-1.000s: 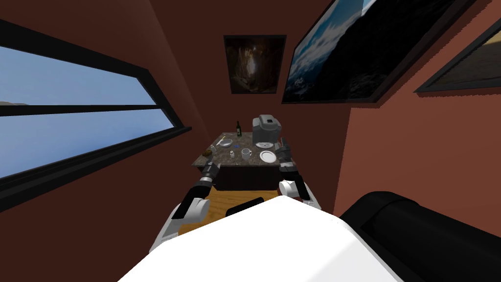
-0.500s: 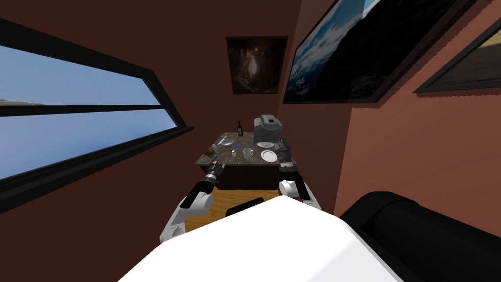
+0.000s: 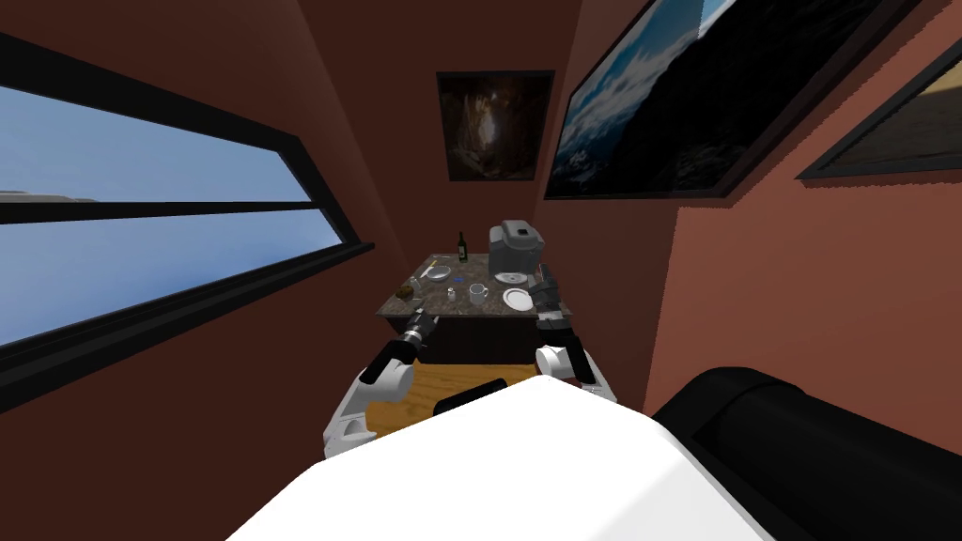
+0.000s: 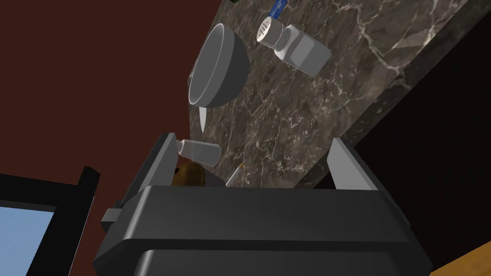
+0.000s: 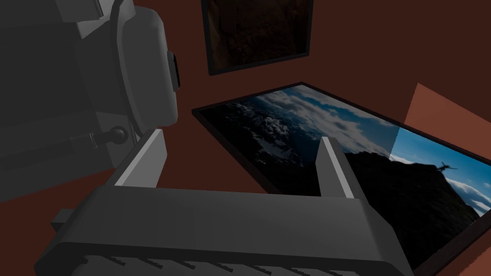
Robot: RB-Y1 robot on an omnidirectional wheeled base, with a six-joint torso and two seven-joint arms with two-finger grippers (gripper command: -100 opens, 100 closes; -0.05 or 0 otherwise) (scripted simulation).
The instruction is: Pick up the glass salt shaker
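- Marble tabletop (image 4: 297, 124) carries one grey bowl (image 4: 218, 67), one mug (image 3: 478, 293), one white plate (image 3: 516, 299), one dark bottle (image 3: 461, 246); their contents cannot be told
- Salt shaker (image 4: 295, 45) stands upright at the mug's nine o'clock, untouched
- Left gripper (image 4: 252, 140) spread wide at the table's near edge, shaker at its one o'clock
- Right gripper (image 5: 241, 136) spread, holding nothing

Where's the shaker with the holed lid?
Head view: the shaker stands near the front edge of the marbled table, left of the mug; the left wrist view shows it beside the grey bowl, beyond the open fingers.
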